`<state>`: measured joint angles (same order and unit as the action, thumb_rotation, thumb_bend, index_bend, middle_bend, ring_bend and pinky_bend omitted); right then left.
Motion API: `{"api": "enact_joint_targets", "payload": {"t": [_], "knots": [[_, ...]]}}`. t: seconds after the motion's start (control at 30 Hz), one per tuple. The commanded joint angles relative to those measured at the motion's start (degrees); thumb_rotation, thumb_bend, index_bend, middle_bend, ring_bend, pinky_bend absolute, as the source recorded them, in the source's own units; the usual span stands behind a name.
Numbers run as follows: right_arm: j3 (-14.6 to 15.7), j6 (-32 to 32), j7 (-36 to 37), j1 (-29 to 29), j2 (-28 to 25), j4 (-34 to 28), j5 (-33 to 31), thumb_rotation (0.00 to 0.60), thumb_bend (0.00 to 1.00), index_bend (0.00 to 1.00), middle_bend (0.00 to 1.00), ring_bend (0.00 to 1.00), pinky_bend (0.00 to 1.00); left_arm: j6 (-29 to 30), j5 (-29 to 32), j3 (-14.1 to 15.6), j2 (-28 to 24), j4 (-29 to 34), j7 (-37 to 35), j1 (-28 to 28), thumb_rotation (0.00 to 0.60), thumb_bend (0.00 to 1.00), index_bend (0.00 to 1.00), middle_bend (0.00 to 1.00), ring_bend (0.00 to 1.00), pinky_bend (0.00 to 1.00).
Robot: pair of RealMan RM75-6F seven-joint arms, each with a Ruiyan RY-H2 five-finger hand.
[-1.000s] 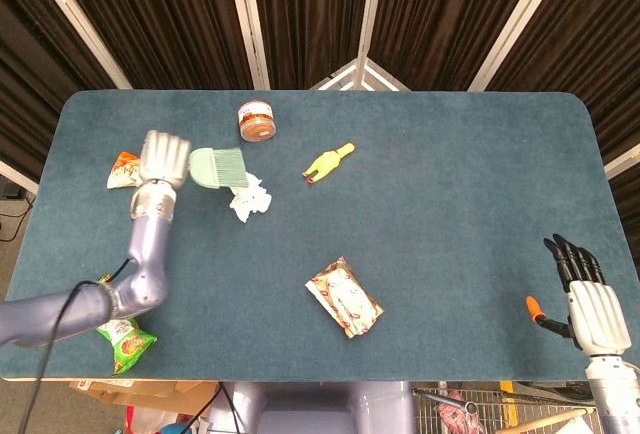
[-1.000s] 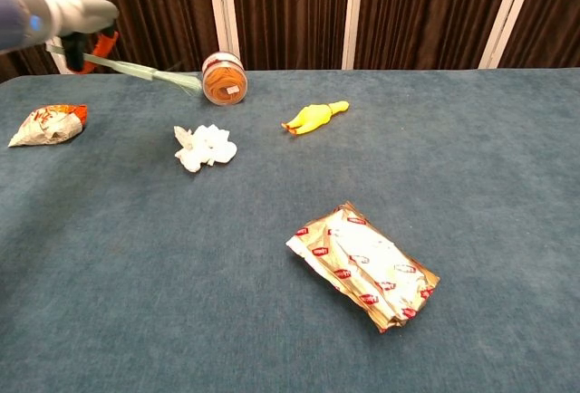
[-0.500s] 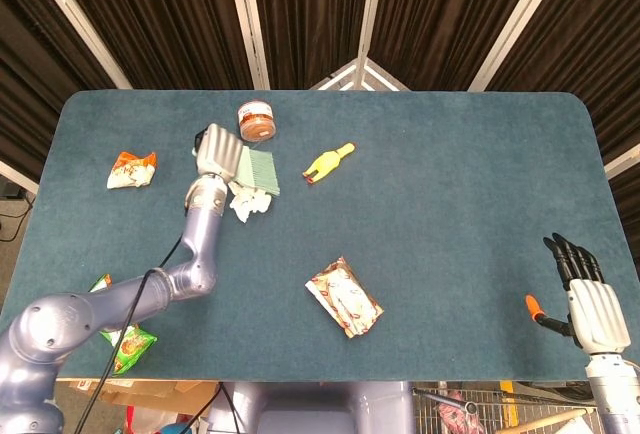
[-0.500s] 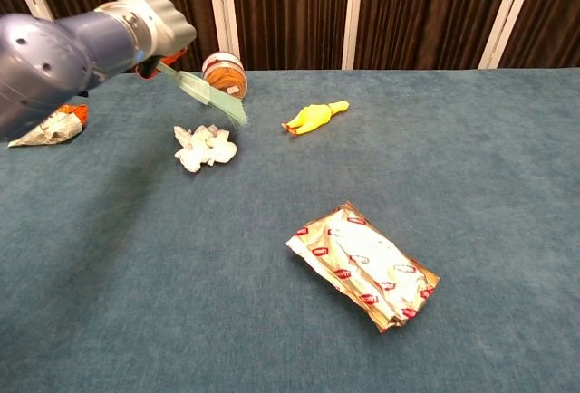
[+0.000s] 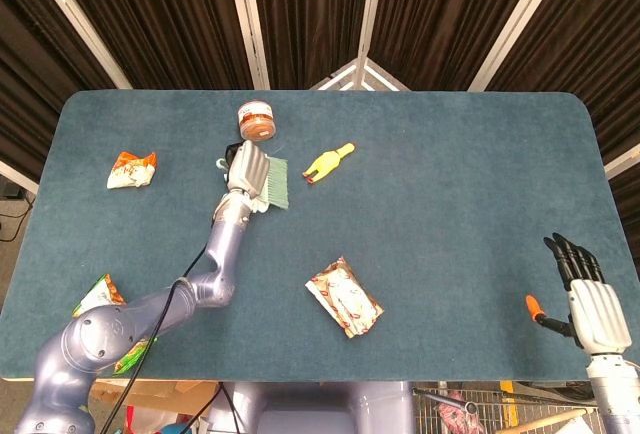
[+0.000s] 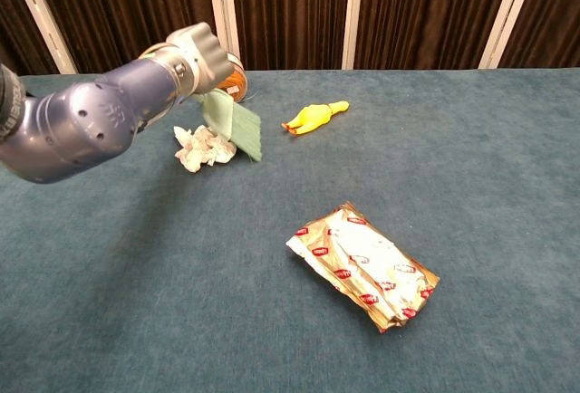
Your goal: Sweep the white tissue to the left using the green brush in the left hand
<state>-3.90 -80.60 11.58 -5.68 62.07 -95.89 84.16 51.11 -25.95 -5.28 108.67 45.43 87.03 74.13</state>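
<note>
Left hand (image 6: 198, 53) clenched round the handle of the green brush (image 6: 237, 128), bristles slanting down toward the bench (image 6: 471, 139). White tissue (image 6: 201, 147), crumpled, lies on the blue surface just below and to the left of the bristle edge in the chest view; whether bristles touch it cannot be told. In the head view the left hand (image 5: 247, 168) and brush (image 5: 273, 183) cover most of the tissue.

Orange-lidded jar (image 5: 257, 121) stands just behind the hand. Yellow rubber chicken (image 5: 328, 163) lies near the brush, to its right. Silver-and-red snack packet (image 5: 343, 298) sits nearer the front, well apart.

Right hand (image 5: 590, 294) is held above the bench's near right corner, fingers extended and apart, holding nothing.
</note>
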Motion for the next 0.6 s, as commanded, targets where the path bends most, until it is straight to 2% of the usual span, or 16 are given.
{"api": "enact_joint_targets", "payload": {"t": [0.03,0.23,0.43,0.6], "knots": [[-0.04,-0.1,0.06,0.03,0.0,0.0,-0.02,0.6,0.34,0.0,0.0,0.0,0.0,0.15,-1.75,1.53,-1.01,2.16,-0.03,-1.62,0.6,0.83,0.81,1.0,1.0,1.0],[-0.14,-0.69,-0.21,0.16,0.29,0.25,0.17,0.6,0.34,0.0,0.0,0.0,0.0,3.59,-4.75,5.03,-7.13,11.69,-0.23,-5.72,0.6,0.83,0.81,1.0,1.0,1.0],[-0.2,-1.25,-1.05,0.24,0.69,0.42,0.46,0.6,0.34,0.0,0.0,0.0,0.0,7.65,-7.33,7.62,-16.24,23.83,-0.92,-8.65,0.6,0.83,0.81,1.0,1.0,1.0],[-0.38,-1.62,-1.7,0.24,1.11,0.65,0.48,0.6,0.34,0.0,0.0,0.0,0.0,9.75,-9.29,11.11,-25.1,34.88,-0.91,-10.72,0.6,0.83,0.82,1.0,1.0,1.0]]}}
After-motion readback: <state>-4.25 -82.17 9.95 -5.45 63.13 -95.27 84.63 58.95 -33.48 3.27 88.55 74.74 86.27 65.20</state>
